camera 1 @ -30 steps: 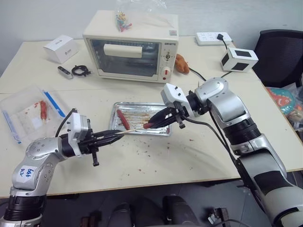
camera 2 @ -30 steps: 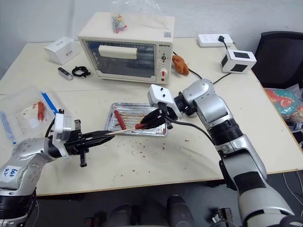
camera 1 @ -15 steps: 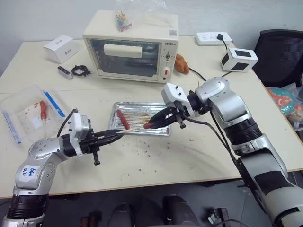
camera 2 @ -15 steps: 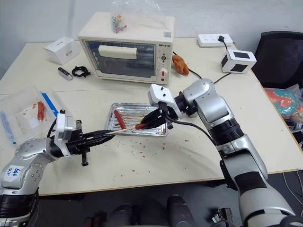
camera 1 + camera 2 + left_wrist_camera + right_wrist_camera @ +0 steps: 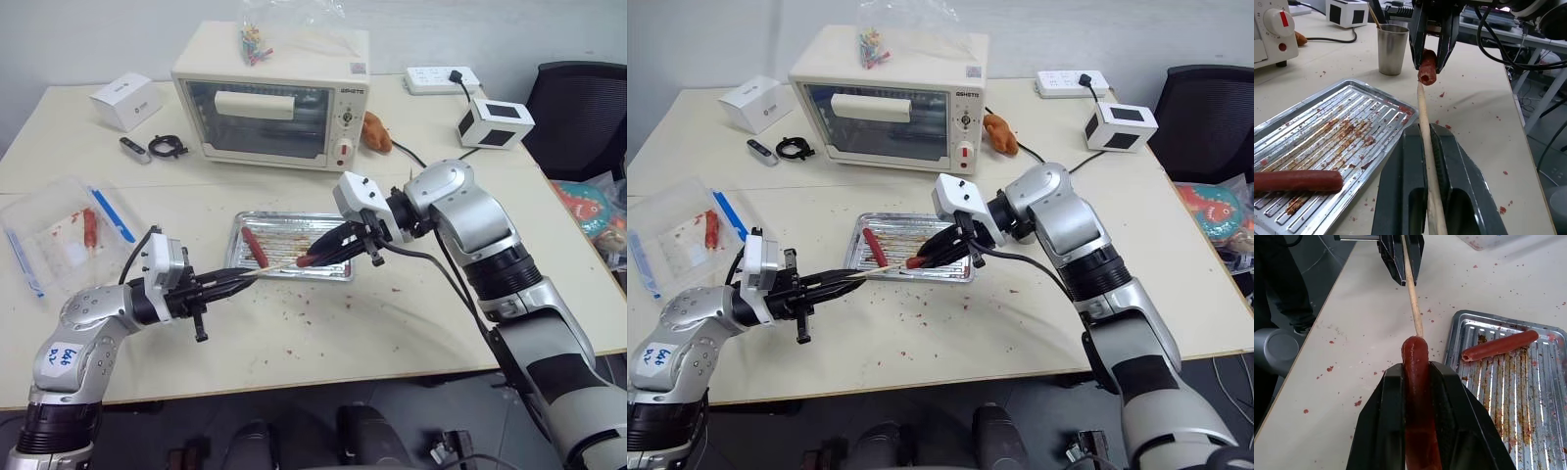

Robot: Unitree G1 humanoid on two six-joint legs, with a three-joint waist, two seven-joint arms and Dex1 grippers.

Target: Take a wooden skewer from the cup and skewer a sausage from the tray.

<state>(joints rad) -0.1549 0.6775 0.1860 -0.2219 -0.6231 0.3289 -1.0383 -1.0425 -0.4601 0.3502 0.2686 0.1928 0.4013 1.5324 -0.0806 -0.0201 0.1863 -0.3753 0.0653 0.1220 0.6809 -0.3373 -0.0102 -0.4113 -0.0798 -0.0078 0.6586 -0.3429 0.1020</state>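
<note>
1. Left gripper is clamped on the wooden skewer, right gripper is clamped on the sausage, both just over the tray's front edge.
2. Tip's touching the sausage end, so I'd say the pushing through is what's left.
3. Another sausage lies at the tray's left end; the table's front edge has plenty of open room.

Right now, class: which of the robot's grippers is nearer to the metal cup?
Right. The right gripper, shut on the sausage, hangs just beside the cup. The left gripper, shut on the wooden skewer, sits across the tray from it.
</note>
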